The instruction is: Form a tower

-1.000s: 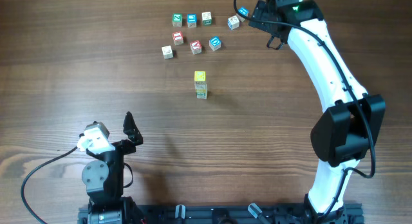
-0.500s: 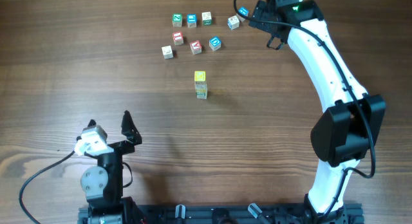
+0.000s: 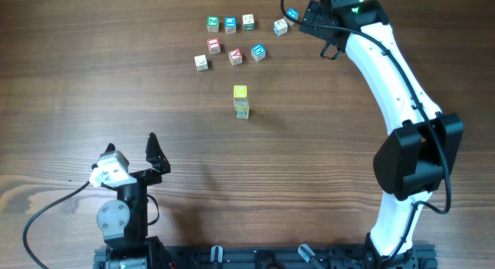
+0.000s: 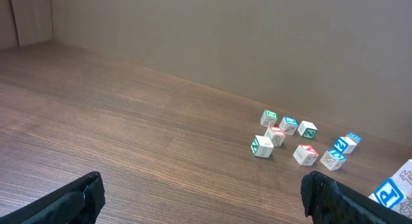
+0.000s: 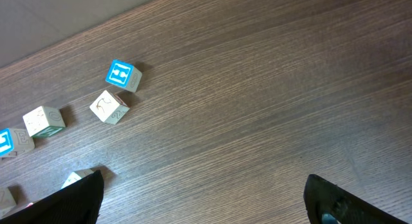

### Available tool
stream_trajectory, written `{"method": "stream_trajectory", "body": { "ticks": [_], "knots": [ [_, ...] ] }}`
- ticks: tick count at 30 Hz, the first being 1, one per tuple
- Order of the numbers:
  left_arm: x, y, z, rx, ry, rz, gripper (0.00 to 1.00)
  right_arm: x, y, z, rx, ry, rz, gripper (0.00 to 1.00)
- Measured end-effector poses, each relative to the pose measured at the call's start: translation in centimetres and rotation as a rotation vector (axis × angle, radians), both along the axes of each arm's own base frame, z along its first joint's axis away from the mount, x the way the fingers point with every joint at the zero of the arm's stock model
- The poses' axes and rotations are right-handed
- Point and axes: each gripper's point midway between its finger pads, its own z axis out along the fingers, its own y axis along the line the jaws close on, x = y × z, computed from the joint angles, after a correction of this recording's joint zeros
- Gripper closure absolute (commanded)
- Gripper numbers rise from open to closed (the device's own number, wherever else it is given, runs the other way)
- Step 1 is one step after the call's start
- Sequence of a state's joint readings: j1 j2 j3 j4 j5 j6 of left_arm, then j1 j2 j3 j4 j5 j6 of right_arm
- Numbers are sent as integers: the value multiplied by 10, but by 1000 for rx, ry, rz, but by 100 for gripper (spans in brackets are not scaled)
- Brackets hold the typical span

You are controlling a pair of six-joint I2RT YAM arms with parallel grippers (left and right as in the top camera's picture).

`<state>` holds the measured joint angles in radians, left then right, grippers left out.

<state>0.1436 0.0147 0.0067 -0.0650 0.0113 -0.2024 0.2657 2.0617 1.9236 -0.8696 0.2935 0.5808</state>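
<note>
At the lower left of the overhead frame, the left arm (image 3: 124,198) sits almost where it was a second ago. Its white wrist camera (image 3: 108,168) and the left gripper (image 3: 131,144) have barely moved, and its round joint (image 3: 114,219) sits lower.

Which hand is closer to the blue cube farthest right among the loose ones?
Right. The right hand is just beside the blue cube; the left hand is far off, toward the near edge.

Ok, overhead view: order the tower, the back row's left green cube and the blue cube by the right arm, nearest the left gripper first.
From the left gripper:
1. tower, table centre.
2. green cube, back row's left end.
3. blue cube, far back right.
</note>
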Motion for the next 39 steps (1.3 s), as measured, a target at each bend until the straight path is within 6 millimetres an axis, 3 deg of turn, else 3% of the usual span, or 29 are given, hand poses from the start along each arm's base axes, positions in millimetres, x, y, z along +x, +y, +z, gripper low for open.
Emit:
{"method": "stream_trajectory", "body": {
  "ticks": [25,30,32,34,37,39],
  "knots": [
    [0,0,0,0,0,0,0,0,0,0,0,0,0,0],
    [0,0,0,0,0,0,0,-4,17,3,1,-5,33,0],
    [0,0,0,0,0,0,0,-11,33,20,11,-35,68,0],
    [0,0,0,0,0,0,0,-20,43,51,31,-95,92,0],
    [0,0,0,0,0,0,0,-46,36,137,86,-265,96,0],
    [0,0,0,0,0,0,0,-63,28,177,112,-347,92,0]
  ]
}}
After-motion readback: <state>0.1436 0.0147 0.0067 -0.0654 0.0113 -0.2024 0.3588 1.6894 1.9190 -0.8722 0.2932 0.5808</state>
